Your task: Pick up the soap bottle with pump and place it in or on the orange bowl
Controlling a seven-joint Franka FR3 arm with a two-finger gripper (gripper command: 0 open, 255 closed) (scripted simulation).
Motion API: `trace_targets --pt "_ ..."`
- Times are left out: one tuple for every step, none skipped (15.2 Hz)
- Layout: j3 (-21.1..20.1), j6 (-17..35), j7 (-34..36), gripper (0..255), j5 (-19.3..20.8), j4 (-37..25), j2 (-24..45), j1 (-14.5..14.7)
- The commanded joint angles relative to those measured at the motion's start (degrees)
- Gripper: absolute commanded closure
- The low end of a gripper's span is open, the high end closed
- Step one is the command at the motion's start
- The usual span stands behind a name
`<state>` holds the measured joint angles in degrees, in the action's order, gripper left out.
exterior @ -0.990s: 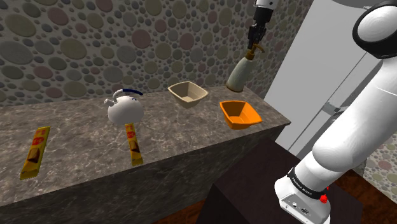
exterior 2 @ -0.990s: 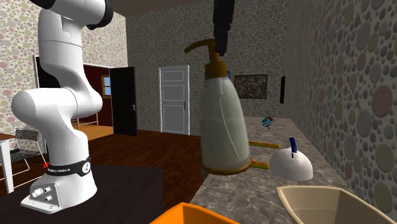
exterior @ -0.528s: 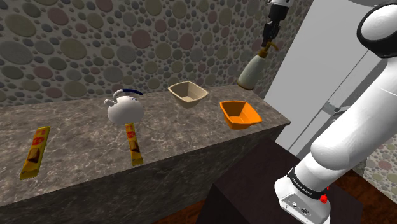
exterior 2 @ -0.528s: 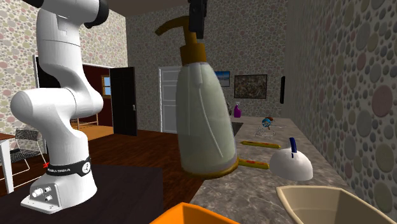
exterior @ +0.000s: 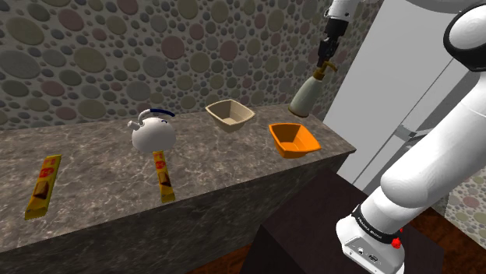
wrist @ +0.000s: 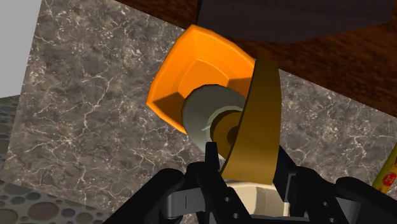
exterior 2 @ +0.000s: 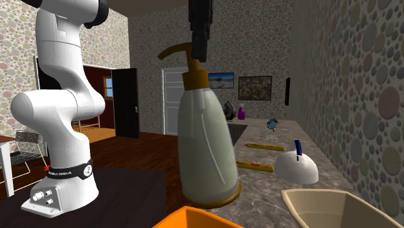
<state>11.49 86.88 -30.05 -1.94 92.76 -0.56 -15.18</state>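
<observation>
- Now the soap bottle [exterior: 306,95] hangs in the air above the far end of the counter [exterior: 101,156], roughly upright and clear of the surface.
- The gripper [exterior: 324,61] is closed narrowly on the bottle's brown pump neck. In the wrist view the black fingers [wrist: 215,175] clasp it from both sides.
- Over the last second the bottle has travelled toward the shoulder view's right, and in the last half second it has come down a little. In the second exterior view it has slid left and lower, nearer the orange rim at that view's bottom edge.
- Seen along the gripper, the orange bowl [wrist: 184,70] lies under the bottle, whose base covers part of the hollow but is not centred on it.
- The carry looks nearly done. What seems left is a small shift toward the bowl's middle, then a descent and release.
- The beige bowl [exterior: 230,114] near the orange one is the wrong target.
</observation>
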Motion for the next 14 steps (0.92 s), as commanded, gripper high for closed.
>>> trace_targets --pt "-0.1 2.0 0.1 255 0.1 2.5 -0.6 0.1" --pt "-0.1 2.8 0.1 255 0.1 3.4 -0.7 0.1" --pt "-0.1 3.6 0.1 255 0.1 4.3 -0.9 0.1" --pt "-0.1 4.3 0.1 255 0.2 5.2 -1.0 0.1" --pt "-0.1 5.1 0.1 255 0.2 6.1 -1.0 0.1" --pt "-0.1 5.9 0.0 255 0.2 7.0 -1.1 0.1" --pt "-0.1 6.7 0.0 255 0.2 7.8 -1.2 0.1" --pt "-0.1 7.5 0.0 255 0.2 8.6 -1.2 0.1" --pt "-0.1 8.3 0.0 255 0.2 9.4 -1.3 0.1" --pt "-0.1 9.0 0.0 255 0.2 10.2 -1.3 0.1" --pt "-0.1 9.8 0.0 255 0.2 11.0 -1.3 0.1" --pt "-0.1 10.6 -0.1 255 0.2 11.8 -1.3 0.1" --pt "-0.1 11.3 -0.1 255 0.2 12.5 -1.3 0.1" --pt "-0.1 12.1 -0.1 255 0.2 13.3 -1.3 0.1"
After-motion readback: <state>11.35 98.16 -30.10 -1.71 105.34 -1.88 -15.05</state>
